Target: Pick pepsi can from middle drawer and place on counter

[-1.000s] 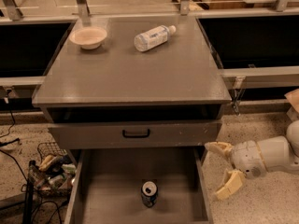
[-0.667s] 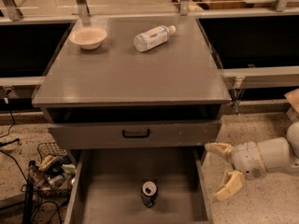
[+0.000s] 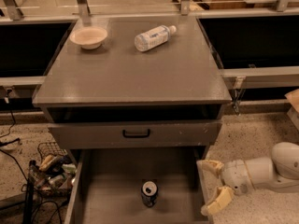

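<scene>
**Approach to the pepsi can: tool spread, outside the drawer wall**

Tool [image 3: 210,188]: fingers spread wide, nothing between them, tips pointing toward 9 o'clock. It sits low, just outside the right wall of the middle drawer [image 3: 112,181].

Pepsi can [image 3: 149,193]: upright on the drawer floor, silver top up, at 9 o'clock from the tool and apart from it. No contact yet. It stands near the middle of the floor, with bare floor on all sides of it.

Step in hand (judgement): the reach.
- The right wall lies lower than the tool, so keep the tool above the wall's top edge while travelling toward 9 o'clock.
- Keep the fingers spread until one stands on each side of the can body, centred on it.
- Close on the body below the rim, evenly. The can looks light and smooth, so one finger touching first could tip or skid it.
- The drawer front [image 3: 135,133] with the black handle stands above at 12 o'clock of the can. Lift straight up and watch clearance there.

Desk [image 3: 135,83]: above the drawer at 12 o'clock. A bowl [image 3: 88,36] sits at its 11 o'clock and a bottle [image 3: 154,37] lies at its 1 o'clock. The middle and the 6 o'clock edge look the safest place to set the can.
</scene>
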`<act>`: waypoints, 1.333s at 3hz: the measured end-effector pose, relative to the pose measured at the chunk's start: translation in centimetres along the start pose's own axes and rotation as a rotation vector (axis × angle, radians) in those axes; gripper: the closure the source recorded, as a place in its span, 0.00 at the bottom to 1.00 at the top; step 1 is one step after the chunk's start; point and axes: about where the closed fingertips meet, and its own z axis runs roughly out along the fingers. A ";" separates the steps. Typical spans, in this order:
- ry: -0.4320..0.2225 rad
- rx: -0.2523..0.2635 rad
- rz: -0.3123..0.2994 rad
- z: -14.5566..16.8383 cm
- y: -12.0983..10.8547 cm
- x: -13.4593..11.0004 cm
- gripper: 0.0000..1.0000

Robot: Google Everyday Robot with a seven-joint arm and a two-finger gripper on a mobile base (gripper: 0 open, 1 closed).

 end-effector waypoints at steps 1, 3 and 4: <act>-0.012 -0.026 0.038 1.9 -0.7 2.3 0.00; -0.046 -0.021 0.044 2.9 -1.2 2.8 0.00; -0.111 0.056 0.019 4.7 -5.9 1.9 0.00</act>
